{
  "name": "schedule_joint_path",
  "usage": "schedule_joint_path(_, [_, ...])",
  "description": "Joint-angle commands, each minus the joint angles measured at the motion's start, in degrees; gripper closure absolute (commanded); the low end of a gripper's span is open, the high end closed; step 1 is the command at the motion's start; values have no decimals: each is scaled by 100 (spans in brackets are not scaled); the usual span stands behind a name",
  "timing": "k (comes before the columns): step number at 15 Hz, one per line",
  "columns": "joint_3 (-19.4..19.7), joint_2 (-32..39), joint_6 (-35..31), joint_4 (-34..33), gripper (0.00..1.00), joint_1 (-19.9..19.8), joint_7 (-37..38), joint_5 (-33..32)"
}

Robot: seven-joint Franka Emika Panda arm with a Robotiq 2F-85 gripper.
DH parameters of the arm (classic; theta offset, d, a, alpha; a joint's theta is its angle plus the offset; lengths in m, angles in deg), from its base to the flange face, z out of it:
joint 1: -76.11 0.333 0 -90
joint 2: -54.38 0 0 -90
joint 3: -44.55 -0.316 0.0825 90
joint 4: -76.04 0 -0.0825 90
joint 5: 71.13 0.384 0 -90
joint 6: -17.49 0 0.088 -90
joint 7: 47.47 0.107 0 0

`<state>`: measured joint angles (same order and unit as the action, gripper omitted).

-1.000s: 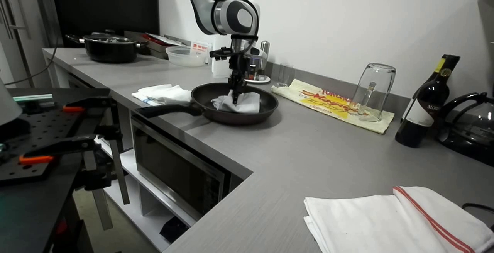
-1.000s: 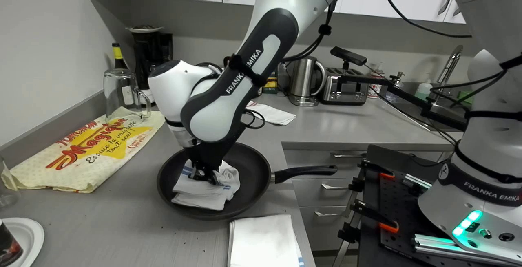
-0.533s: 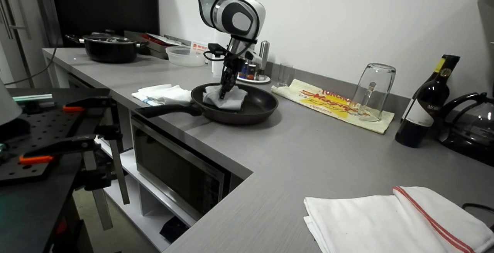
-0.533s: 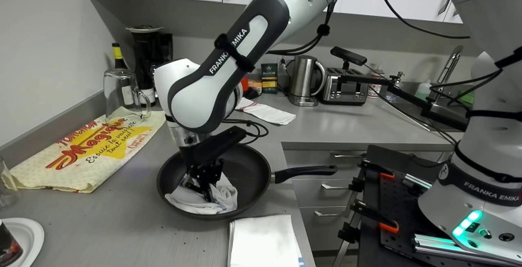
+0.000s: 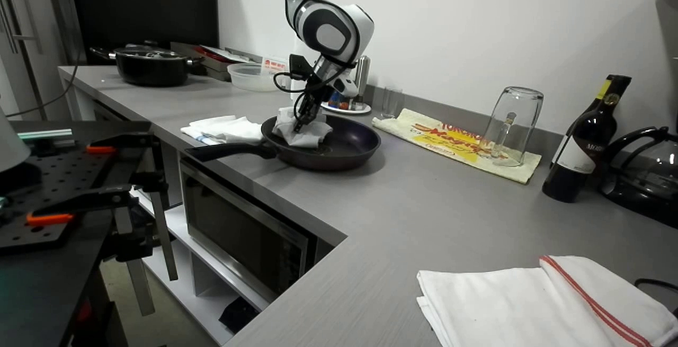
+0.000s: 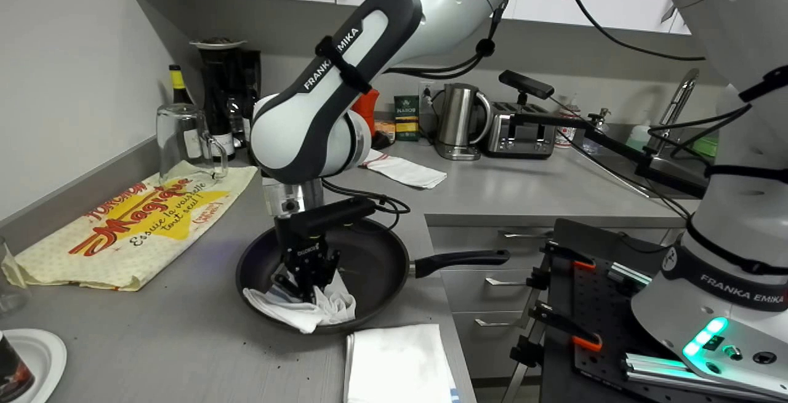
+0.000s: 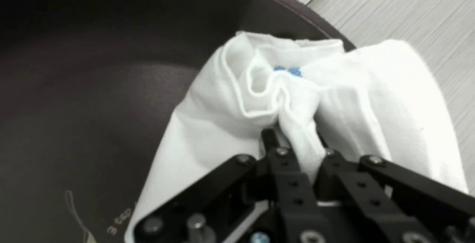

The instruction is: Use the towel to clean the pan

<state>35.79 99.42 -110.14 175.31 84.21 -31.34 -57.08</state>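
Observation:
The dark frying pan [image 5: 352,138] stands on the counter, with its black handle over the edge; the pan also shows in an exterior view [image 6: 372,267] and the wrist view [image 7: 96,124]. A bunched white towel [image 5: 313,136] with a bit of blue lies in the pan against its rim, also seen in an exterior view [image 6: 335,306]. In the wrist view the towel [image 7: 226,98] overlaps the rim on the right. My gripper [image 5: 299,126] points down into the pan. In the wrist view its fingers [image 7: 295,139] pinch a fold of the towel. The towel's underside is hidden.
A folded white towel [image 6: 400,363] lies close beside the pan. A yellow printed cloth [image 6: 132,231] bears an upturned glass mug [image 5: 514,124]. A wine bottle [image 5: 580,148] and a red-striped towel [image 5: 529,299] are farther along the counter. A white plate [image 6: 46,354] holds condiments.
My gripper has dragged the towel across the pan toward the rim, leftward in one exterior view and downward in the other. The wrist has turned and tilted. The pan has barely moved.

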Motion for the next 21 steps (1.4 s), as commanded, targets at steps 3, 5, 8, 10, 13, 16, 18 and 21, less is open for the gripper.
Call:
schedule_joint_path(3, [40, -324, 169, 37, 98, -31, -122, 132])
schedule_joint_path(5, [67, -622, 261, 71, 98, 33, -107, 17])
schedule_joint_path(8, [27, -1129, 629, 63, 98, 202, -113, -168])
schedule_joint_path(10, [-23, -1343, 816, 25, 98, 402, -101, -318])
schedule_joint_path(13, [-153, -1456, 1019, -16, 98, 782, -91, -540])
schedule_joint_path(16, [-286, -1325, 1005, -85, 98, 1226, -47, -829])
schedule_joint_path(18, [-353, -1176, 893, -138, 98, 1497, -78, -1019])
schedule_joint_path(21, [-389, -929, 724, -232, 98, 1815, -76, -1258])
